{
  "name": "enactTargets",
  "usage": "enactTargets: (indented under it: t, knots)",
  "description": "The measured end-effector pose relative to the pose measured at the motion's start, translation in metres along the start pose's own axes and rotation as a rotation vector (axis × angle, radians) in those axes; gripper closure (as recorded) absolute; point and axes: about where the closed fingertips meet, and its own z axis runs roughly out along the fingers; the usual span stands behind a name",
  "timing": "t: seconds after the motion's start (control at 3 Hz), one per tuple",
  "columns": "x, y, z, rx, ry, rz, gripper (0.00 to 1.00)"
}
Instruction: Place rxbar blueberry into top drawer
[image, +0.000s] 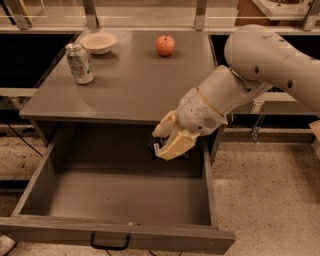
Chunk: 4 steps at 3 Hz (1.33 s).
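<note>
Grips bar (156, 146) in claw (169, 141), clamped narrow around it. Hovers just in front of counter (130, 85) edge, above rear right part of open drawer (60, 231). Leaves drawer floor straight below bar, with clear air between. Calls, by judgement, for a descent before release. Hides most of bar behind fingers (176, 145): shows only a dark sliver beside them. Cannot tell bar's long axis.

Arm (260, 65): bulky off-white rounded shells, small dark dots (upper segment); gripper (158, 145), cream-yellow fingers (175, 146), over top drawer (60, 234).
</note>
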Motion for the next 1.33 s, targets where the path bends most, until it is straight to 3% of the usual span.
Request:
enactTargets:
  t: [0.67,1.0,1.33]
  knots:
    - [0.037,0.014,0.055,0.019,-0.079,0.093,1.0]
    - [0.037,0.014,0.056,0.021,-0.075,0.096,1.0]
    - [0.047,0.01,0.078,0.055,-0.001,0.158,1.0]
